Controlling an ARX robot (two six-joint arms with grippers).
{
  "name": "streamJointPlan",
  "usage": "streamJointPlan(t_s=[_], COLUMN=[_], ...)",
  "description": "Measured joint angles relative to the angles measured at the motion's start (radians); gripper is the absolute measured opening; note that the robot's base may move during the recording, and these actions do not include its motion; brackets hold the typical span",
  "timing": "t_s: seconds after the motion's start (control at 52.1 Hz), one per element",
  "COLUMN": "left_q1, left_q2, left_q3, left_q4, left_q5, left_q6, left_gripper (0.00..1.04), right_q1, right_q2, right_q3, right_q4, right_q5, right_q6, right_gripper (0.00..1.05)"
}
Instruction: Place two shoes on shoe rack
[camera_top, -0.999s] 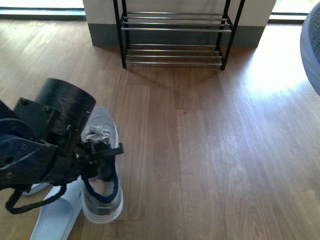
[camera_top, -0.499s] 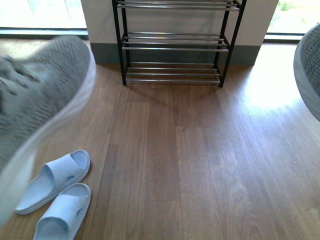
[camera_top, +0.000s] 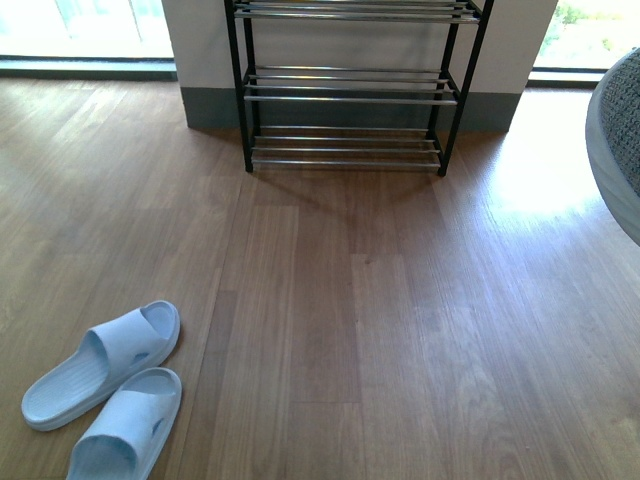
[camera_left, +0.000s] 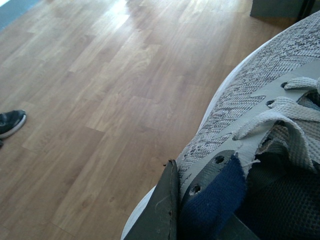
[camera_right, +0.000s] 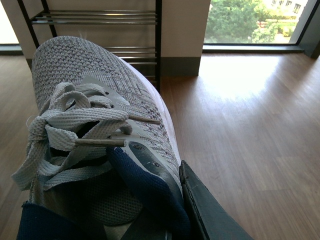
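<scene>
The shoe rack (camera_top: 345, 100), black frame with chrome bars, stands against the wall straight ahead; it also shows behind the toe in the right wrist view as the rack (camera_right: 100, 17). My left gripper (camera_left: 200, 200) is shut on the left shoe (camera_left: 260, 85), a grey knit sneaker, at its navy-lined collar, with one finger (camera_left: 160, 210) outside it. That shoe hangs above bare floor and is out of the front view. My right gripper (camera_right: 165, 200) is shut on the right shoe (camera_right: 90, 80) at its collar, toe toward the rack. A slice of the right shoe (camera_top: 620, 140) shows at the front view's right edge.
Two pale blue slippers (camera_top: 100, 365) (camera_top: 128, 425) lie on the wooden floor at the near left. A black shoe (camera_left: 10, 122) lies on the floor off to one side in the left wrist view. Windows flank the wall behind the rack.
The left arm lifted the left shoe from beside the slippers; it swept up past the front camera and is now out of that view. The right shoe has barely moved.
</scene>
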Motion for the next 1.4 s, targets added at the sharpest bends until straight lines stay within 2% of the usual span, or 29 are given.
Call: streamJointPlan(t_s=[0.115, 0.211, 0.346, 0.519, 0.711, 1.402], left_q1=[-0.036, -0.048, -0.038, -0.008, -0.002, 0.0], left_q2=[-0.028, -0.067, -0.151, -0.191, -0.198, -0.198], left_q3=[-0.04, -0.111, -0.218, -0.238, -0.24, -0.241], left_q4=[0.028, 0.144, 0.377, 0.474, 0.486, 0.486], left_q5=[-0.076, -0.126, -0.147, -0.142, -0.141, -0.14], left_q6=[0.009, 0.052, 0.166, 0.293, 0.345, 0.355], left_gripper=[0.02, 0.02, 0.02, 0.02, 0.02, 0.02], right_q1=[0.0, 0.0, 0.0, 0.0, 0.0, 0.0], right_q2=[0.0, 0.0, 0.0, 0.0, 0.0, 0.0], right_q3=[0.0, 0.0, 0.0, 0.0, 0.0, 0.0], right_q4=[0.0, 0.0, 0.0, 0.0, 0.0, 0.0], right_q5=[0.0, 0.0, 0.0, 0.0, 0.0, 0.0], right_q6=[0.0, 0.0, 0.0, 0.0, 0.0, 0.0], right_gripper=[0.01, 0.01, 0.01, 0.01, 0.01, 0.01])
